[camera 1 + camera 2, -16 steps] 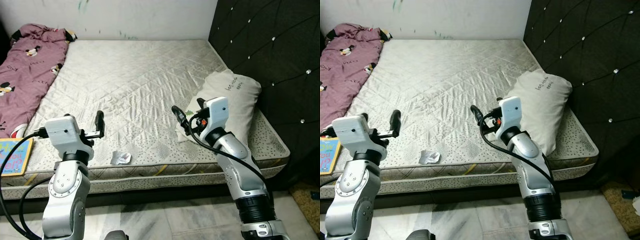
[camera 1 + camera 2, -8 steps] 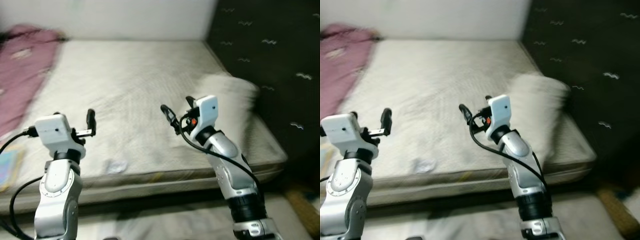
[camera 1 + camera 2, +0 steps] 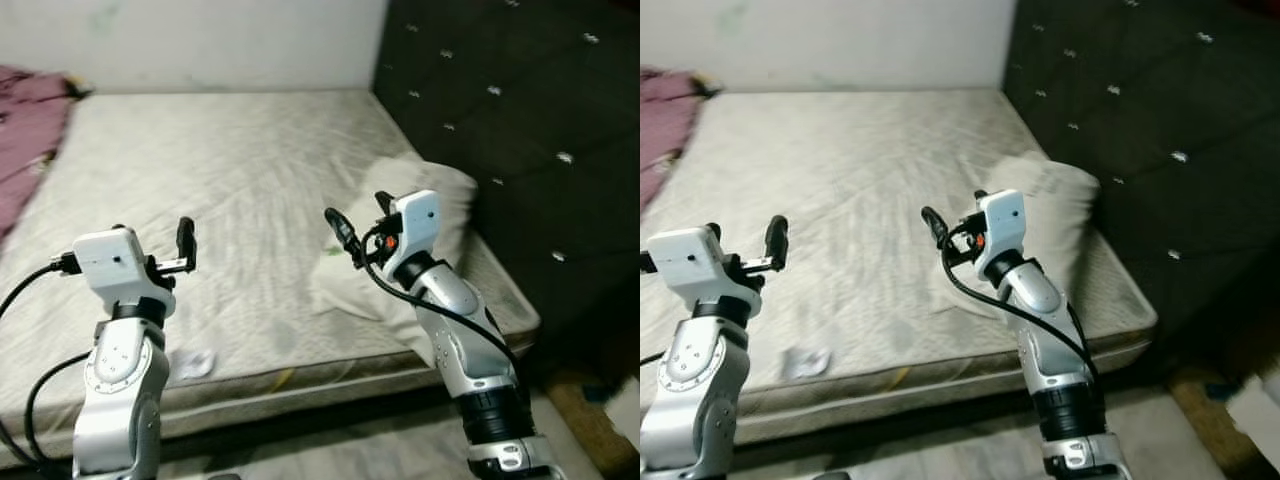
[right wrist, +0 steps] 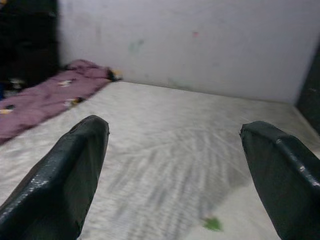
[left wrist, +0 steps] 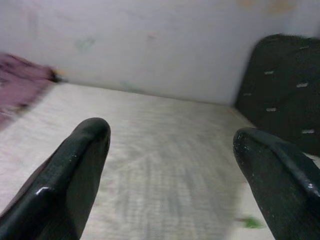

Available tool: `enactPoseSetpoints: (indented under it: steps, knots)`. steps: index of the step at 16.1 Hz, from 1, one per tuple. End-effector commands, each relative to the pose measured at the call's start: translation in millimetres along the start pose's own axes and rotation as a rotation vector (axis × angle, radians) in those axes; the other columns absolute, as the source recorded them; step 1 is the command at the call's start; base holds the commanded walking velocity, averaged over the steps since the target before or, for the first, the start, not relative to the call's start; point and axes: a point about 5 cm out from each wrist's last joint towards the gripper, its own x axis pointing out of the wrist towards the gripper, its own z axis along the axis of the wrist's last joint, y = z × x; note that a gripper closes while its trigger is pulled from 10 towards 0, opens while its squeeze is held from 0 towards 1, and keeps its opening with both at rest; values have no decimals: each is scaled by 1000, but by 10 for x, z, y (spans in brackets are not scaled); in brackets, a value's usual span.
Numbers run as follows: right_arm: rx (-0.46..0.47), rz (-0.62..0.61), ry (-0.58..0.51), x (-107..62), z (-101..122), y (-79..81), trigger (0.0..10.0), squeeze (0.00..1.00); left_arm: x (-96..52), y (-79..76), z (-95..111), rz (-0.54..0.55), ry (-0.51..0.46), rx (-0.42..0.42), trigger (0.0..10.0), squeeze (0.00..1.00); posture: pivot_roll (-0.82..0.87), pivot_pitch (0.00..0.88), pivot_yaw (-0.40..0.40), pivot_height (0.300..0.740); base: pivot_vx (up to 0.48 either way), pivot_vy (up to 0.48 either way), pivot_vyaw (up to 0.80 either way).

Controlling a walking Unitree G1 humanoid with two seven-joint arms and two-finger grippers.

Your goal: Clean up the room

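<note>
Both grippers, left (image 5: 170,175) and right (image 4: 175,175), hover with fingers spread wide over the quilted mattress (image 3: 220,170); soft white pillow (image 3: 420,205) right, crumpled paper (image 3: 192,362) near.

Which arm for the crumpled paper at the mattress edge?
Probably left. The left gripper, open and empty, hovers nearly above the crumpled paper; the right gripper hangs farther away, beside the pillow.

A crumpled white scrap of paper (image 3: 194,362) lay on the near edge of the mattress (image 3: 220,180). A white pillow (image 3: 400,215) rested flat at the mattress's right. A purple blanket (image 3: 25,120) was bunched at far left.
</note>
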Motion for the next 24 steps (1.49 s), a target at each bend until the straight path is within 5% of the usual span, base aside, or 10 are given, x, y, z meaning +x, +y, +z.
enactPoseSetpoints:
  steps: [1,20,24]
  knots:
    - [4,-7,-11,-6,29,-30,10000,0,-5,-36,-16,-22,10,-1,10000,0,48,0,-65,740,0,0,0]
    - [9,10,-2,24,16,-27,10000,0,25,-52,-8,-18,12,-59,10000,0,47,0,-70,740,0,480,0]
    - [-9,19,-14,19,20,-2,10000,0,9,-26,8,-7,-2,-54,10000,0,49,0,-70,740,0,0,0]
